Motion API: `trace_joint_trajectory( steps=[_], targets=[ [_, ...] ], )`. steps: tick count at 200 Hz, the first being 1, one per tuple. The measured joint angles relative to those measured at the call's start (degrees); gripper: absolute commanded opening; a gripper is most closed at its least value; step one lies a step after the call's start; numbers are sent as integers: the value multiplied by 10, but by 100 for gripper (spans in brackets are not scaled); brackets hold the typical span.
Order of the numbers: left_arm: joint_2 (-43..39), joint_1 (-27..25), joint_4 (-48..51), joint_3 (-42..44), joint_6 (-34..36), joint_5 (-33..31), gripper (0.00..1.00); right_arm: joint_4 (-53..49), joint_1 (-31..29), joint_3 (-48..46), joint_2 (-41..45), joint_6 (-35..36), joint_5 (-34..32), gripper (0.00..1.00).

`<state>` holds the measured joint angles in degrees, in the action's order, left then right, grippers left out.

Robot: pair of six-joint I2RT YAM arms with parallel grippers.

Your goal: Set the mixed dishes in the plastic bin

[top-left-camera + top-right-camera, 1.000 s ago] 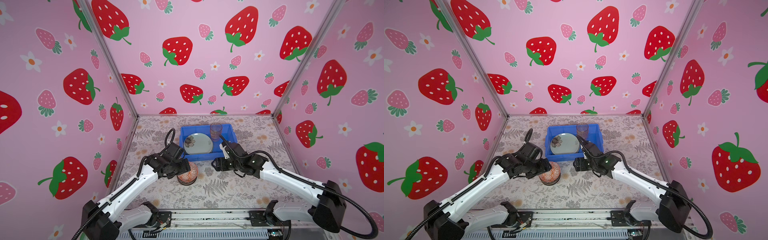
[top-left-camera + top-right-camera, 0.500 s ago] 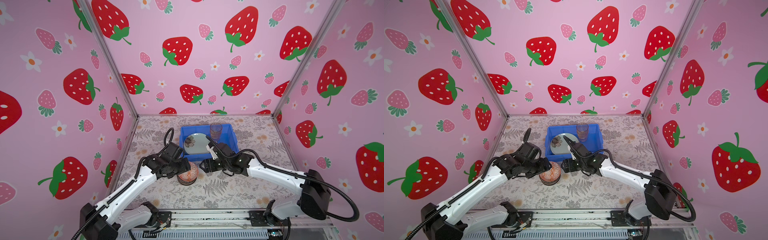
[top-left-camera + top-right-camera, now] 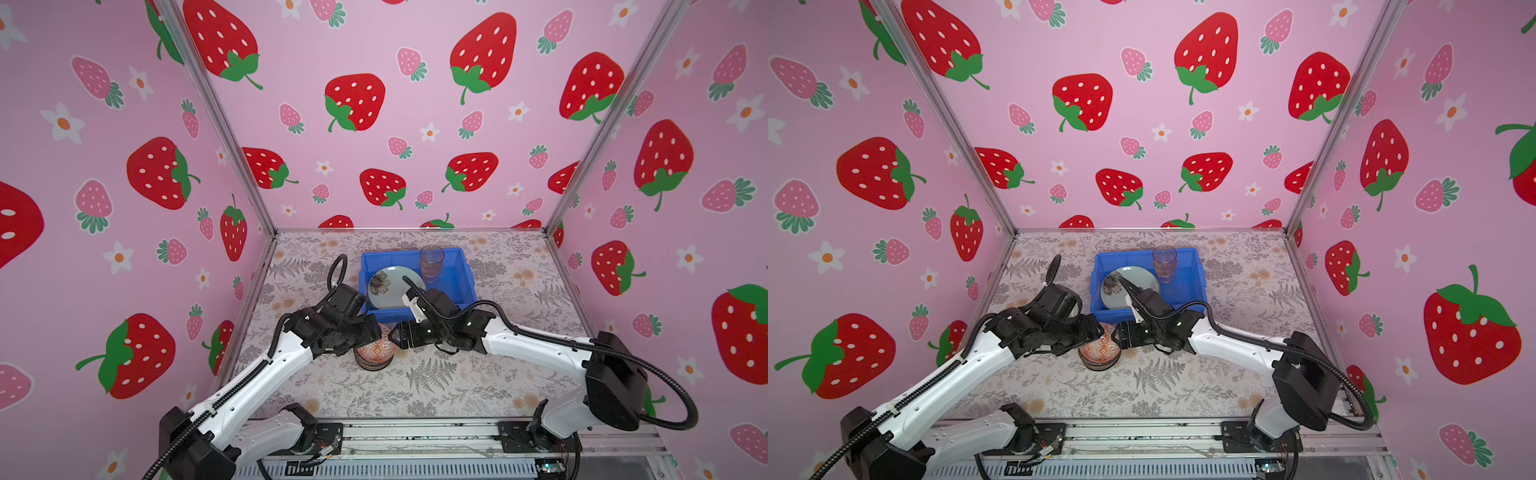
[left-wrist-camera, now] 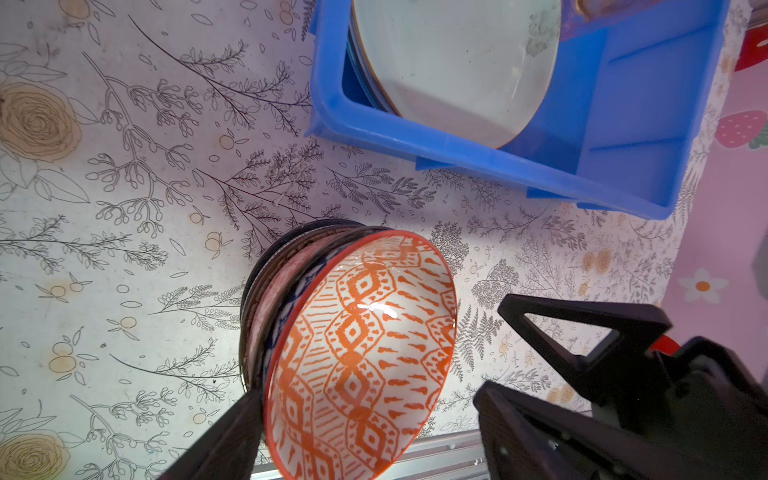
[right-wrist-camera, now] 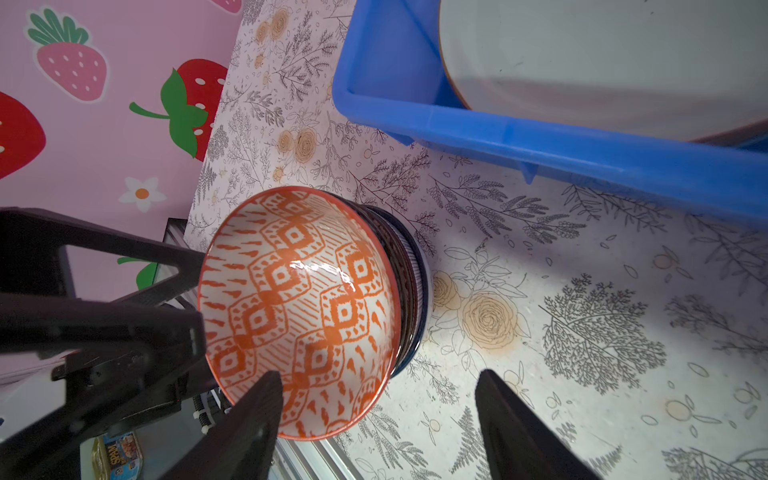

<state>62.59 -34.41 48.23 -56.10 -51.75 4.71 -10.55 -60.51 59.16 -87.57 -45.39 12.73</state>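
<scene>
Inside the bin [image 3: 453, 286], both top views show the plate [image 3: 388, 286] and tumbler [image 3: 431, 262] placed; the bowl stack [image 3: 374, 355] stands just outside it, pending. Left wrist view: left gripper [image 4: 365, 399] wide, astride the orange bowl [image 4: 361, 345], apparently unclamped. Right wrist view: right gripper [image 5: 376, 374] wide, empty.

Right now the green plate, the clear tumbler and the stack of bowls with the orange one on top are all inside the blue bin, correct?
Not the stack of bowls: it stands on the table just in front of the blue bin, outside it, as both top views show. The plate and tumbler are inside.
</scene>
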Motion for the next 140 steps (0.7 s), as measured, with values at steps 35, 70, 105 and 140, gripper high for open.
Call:
trace_joint_trajectory(
  steps=[35,70,105,140],
  targets=[
    [-18,0,0,-1,-4,-2,85,8,-2,0,-15,-2,9,69],
    [-27,0,0,-1,-6,-2,86,19,-4,0,-24,-10,18,64],
    [-27,0,0,-1,-6,-7,86,29,-6,0,-25,-15,24,57],
    [-27,1,0,-1,-6,-9,86,36,-7,0,-31,-15,26,53]
  ],
)
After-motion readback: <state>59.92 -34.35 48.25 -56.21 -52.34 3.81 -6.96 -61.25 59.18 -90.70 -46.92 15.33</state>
